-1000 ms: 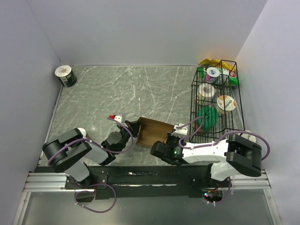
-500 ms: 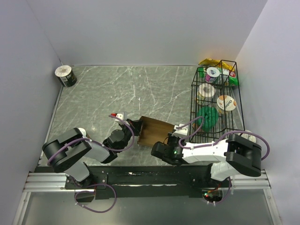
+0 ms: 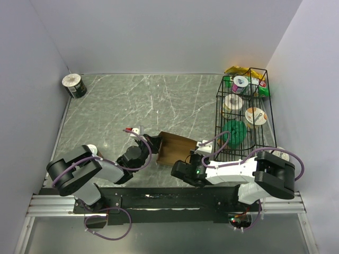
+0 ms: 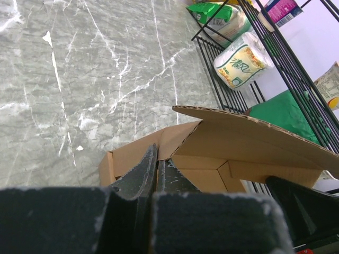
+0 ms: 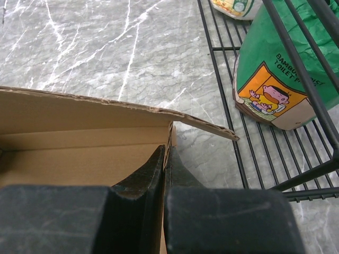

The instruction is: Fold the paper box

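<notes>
Cardboard is what we find both arms meeting on: the paper box (image 3: 175, 147) lies on the table (image 3: 132, 106), close to the middle of its near edge, between the two grippers. It is plain brown and partly formed. Its side walls stand up and its lid flap (image 4: 254, 138) is raised at a slant above the open inside.

We see the left gripper (image 3: 151, 144) at the box's left end. In the left wrist view its dark fingers (image 4: 143, 172) are pressed together on the thin wall there, one finger outside and the other inside. The right gripper (image 3: 192, 157) is at the box's right end, toward the table's near edge, and we see its jaws clenched on the end wall in the same way, just under the lifted flap.

Along the table's right edge stands the black wire basket (image 3: 218, 106), just beside the box. It holds a green package (image 5: 280, 69) with a cartoon print, and paper rolls and snack packs behind that. A small roll (image 3: 74, 85) stands alone in the table's far left corner, well apart from everything else.
</notes>
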